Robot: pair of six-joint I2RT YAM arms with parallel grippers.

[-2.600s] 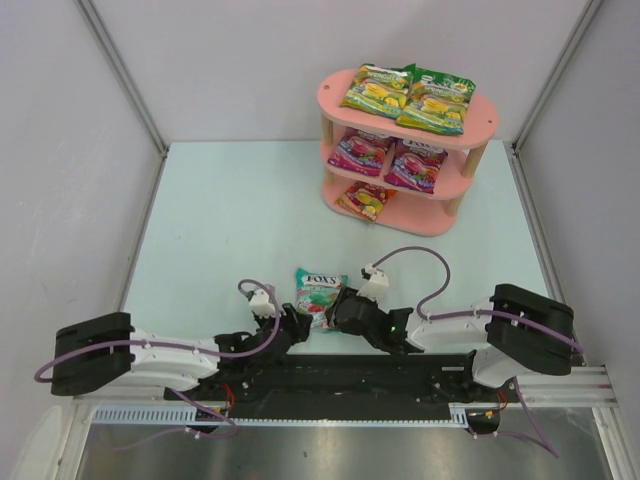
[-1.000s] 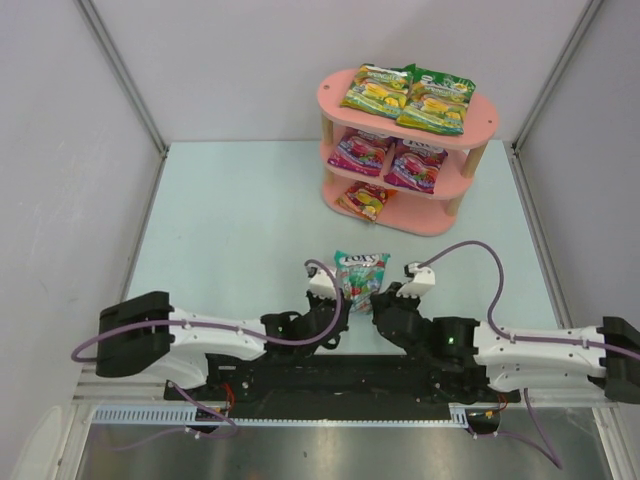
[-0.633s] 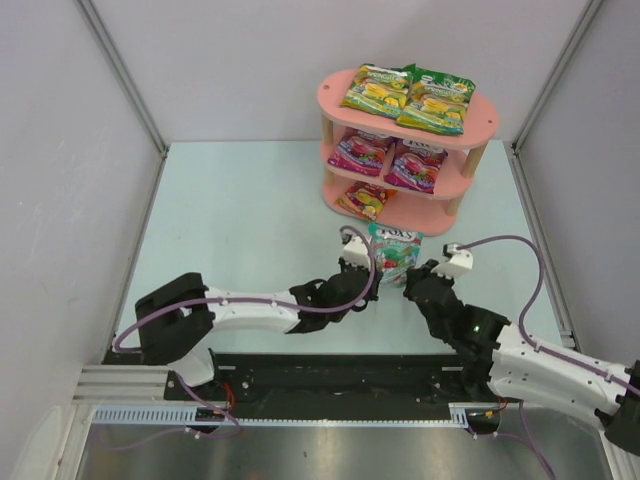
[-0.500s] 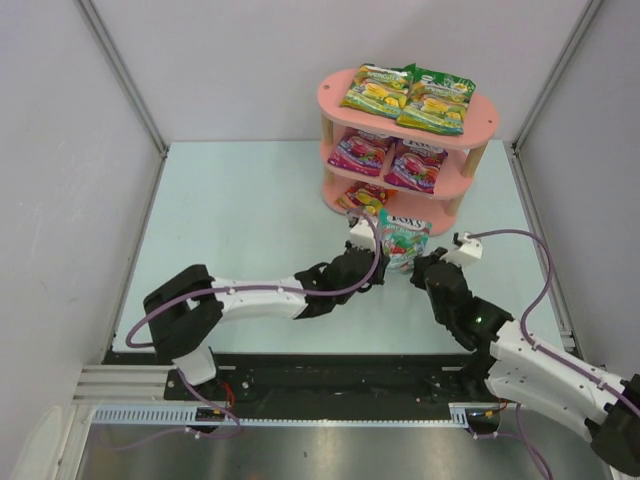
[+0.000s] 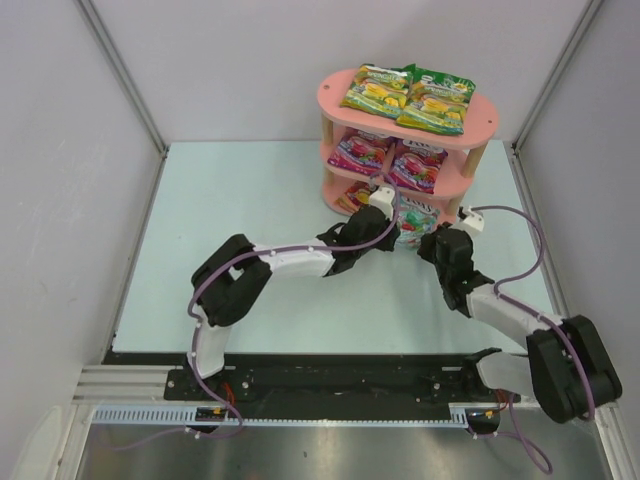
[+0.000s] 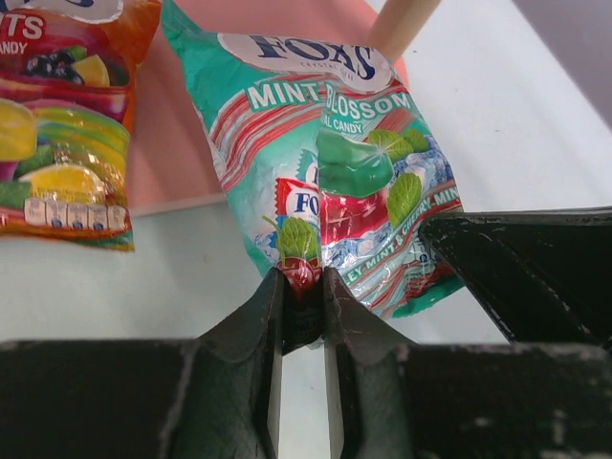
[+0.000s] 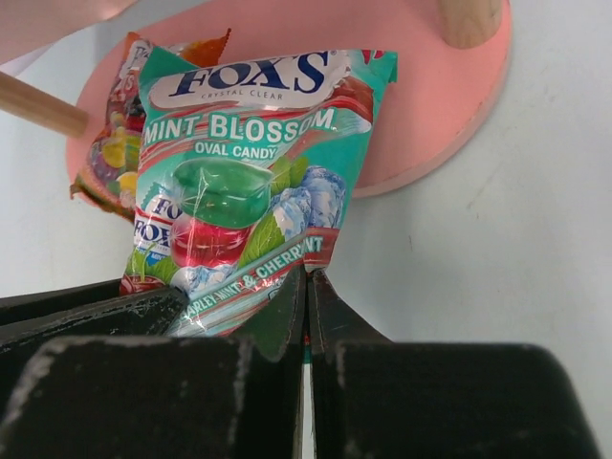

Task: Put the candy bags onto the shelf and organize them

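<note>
A teal candy bag (image 5: 413,220) marked "Mint Blossom" hangs between both grippers at the front of the pink shelf (image 5: 331,96), its top edge over the bottom board (image 7: 435,96). My left gripper (image 6: 303,287) is shut on the bag's (image 6: 325,143) lower edge. My right gripper (image 7: 308,287) is shut on the lower right corner of the bag (image 7: 239,172). An orange-red bag (image 6: 67,115) lies on the bottom board to the left. Two green-yellow bags (image 5: 408,95) lie on the top board and two purple-magenta bags (image 5: 390,160) on the middle one.
A wooden post (image 7: 469,19) stands on the bottom board right of the teal bag, another post (image 7: 38,107) slants at the left. White walls close in the table on three sides. The metal base rail (image 5: 330,375) runs along the near edge.
Both arms have stretched forward from the near edge, carrying the teal bag between them up to the shelf's bottom board. Both grippers have closed on the bag.
</note>
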